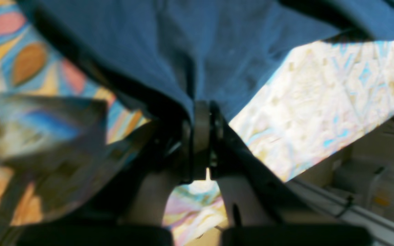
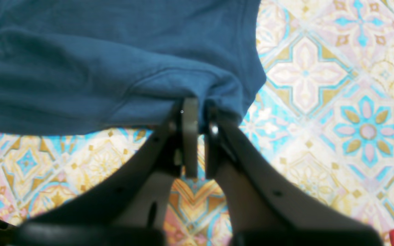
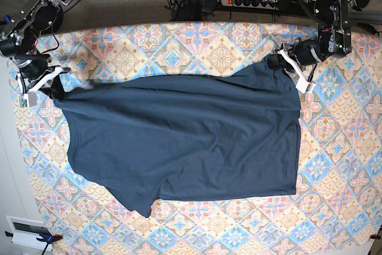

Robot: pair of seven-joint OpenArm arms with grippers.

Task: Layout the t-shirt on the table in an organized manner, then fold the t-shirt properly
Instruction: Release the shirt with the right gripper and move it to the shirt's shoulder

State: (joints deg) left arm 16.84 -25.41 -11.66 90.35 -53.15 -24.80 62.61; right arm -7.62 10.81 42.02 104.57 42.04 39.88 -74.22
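Now the shirt (image 3: 185, 138) lies spread across the middle of the desk (image 3: 334, 207), stretched between the two arms along its far edge. At the shirt's far corner on the base view's right, the left tool (image 1: 202, 118) is closed tight on a bunched fold, cloth draping up and away from it. At the opposite far corner, the right tool (image 2: 197, 112) is likewise clamped on a hem fold, with patterned desk cloth showing just beneath the pinched edge.
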